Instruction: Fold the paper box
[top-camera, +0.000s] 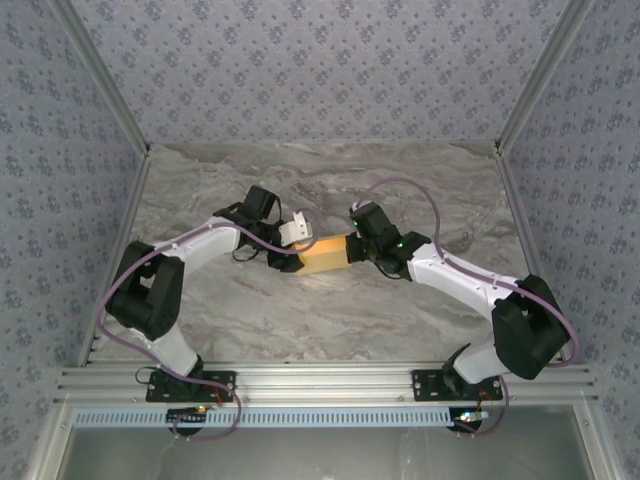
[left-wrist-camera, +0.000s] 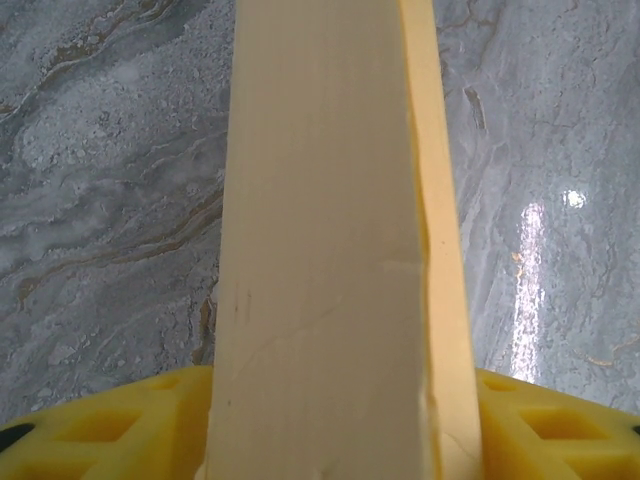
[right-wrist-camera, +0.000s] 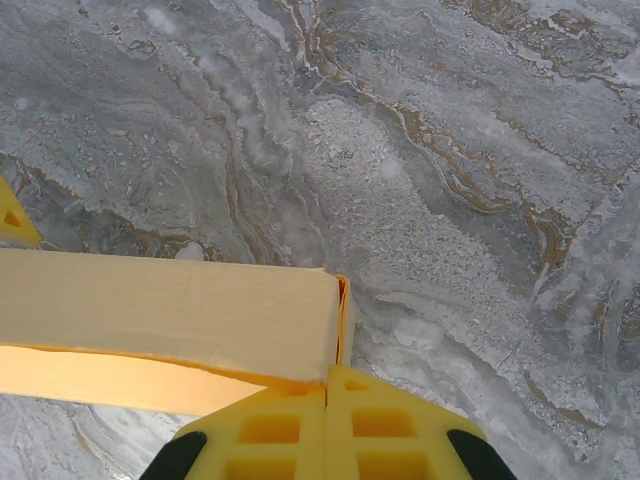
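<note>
Top external view: the box (top-camera: 322, 255), a long yellow-orange block, lies across the middle of the marble table (top-camera: 300, 330), between the two arms. The left gripper (top-camera: 303, 243) is at its left end and the right gripper (top-camera: 356, 246) at its right end, both touching it.

Left wrist view: the box (left-wrist-camera: 320, 250) runs straight away from the camera, pale broad face up, with a deeper yellow strip along its right edge. It passes through the left gripper (left-wrist-camera: 340, 425), whose yellow fingers (left-wrist-camera: 110, 430) stand apart, one on each side and close against the cardboard. Whether they press on it I cannot tell. The table (left-wrist-camera: 100, 150) shows on both sides.

Right wrist view: the box (right-wrist-camera: 160, 310) comes in from the left and ends just above the right gripper (right-wrist-camera: 327, 400). Its fingers (right-wrist-camera: 270, 430) are together, and the thin end edge of the box runs down into the seam between them, pinched there. Grey table (right-wrist-camera: 450, 150) lies beyond.
</note>
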